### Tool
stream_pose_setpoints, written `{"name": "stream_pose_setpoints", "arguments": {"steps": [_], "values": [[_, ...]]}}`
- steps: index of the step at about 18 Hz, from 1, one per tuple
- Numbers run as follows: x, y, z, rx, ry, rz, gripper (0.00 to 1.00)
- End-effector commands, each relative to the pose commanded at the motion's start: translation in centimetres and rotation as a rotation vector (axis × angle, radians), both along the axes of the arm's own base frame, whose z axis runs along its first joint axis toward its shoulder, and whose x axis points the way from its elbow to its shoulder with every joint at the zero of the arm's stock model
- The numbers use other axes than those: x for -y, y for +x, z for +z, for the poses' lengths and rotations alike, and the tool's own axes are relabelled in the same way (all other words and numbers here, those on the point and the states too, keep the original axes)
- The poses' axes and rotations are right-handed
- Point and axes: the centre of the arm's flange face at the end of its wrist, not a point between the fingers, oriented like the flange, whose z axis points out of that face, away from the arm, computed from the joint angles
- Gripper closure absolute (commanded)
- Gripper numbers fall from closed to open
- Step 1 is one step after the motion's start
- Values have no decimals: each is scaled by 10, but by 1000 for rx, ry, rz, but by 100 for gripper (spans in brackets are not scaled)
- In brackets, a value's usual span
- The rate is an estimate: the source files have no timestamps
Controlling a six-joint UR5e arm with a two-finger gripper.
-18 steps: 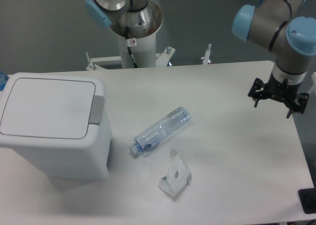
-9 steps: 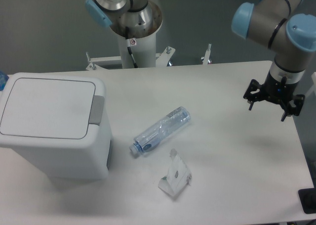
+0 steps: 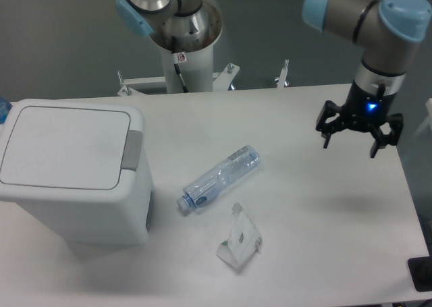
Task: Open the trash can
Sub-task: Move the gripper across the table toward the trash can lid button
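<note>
Your gripper (image 3: 350, 140) hangs at three o'clock, fingers spread and seemingly empty, while the trash can (image 3: 71, 175) sits lid-down at nine o'clock, so a low crossing could knock the plastic bottle (image 3: 220, 177) lying between them.

Trash can (image 3: 71, 179): large white boxy bin, rounded corners; flat lid lay shut, grey push-button strip along its right edge; stood upright at the desk's left edge.
</note>
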Motion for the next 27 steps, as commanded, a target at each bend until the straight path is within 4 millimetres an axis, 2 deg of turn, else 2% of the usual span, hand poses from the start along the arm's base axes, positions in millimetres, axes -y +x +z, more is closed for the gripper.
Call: {"name": "stream_pose_setpoints", "arguments": {"steps": [2,4,7,9,12,21,25,27], "values": [[-2,15,16,-6,22,9,0],[-23,30,21,8,40,-1,0],[-51,56,41,23,61,40,0],[-78,76,53,32,75,45,0],[-103,98,66,49,91,53,0],[-153,163,76,130,73,40,0],[-177,197,94,149,83,34,0],[-181,210,103,149,94,33,0]]}}
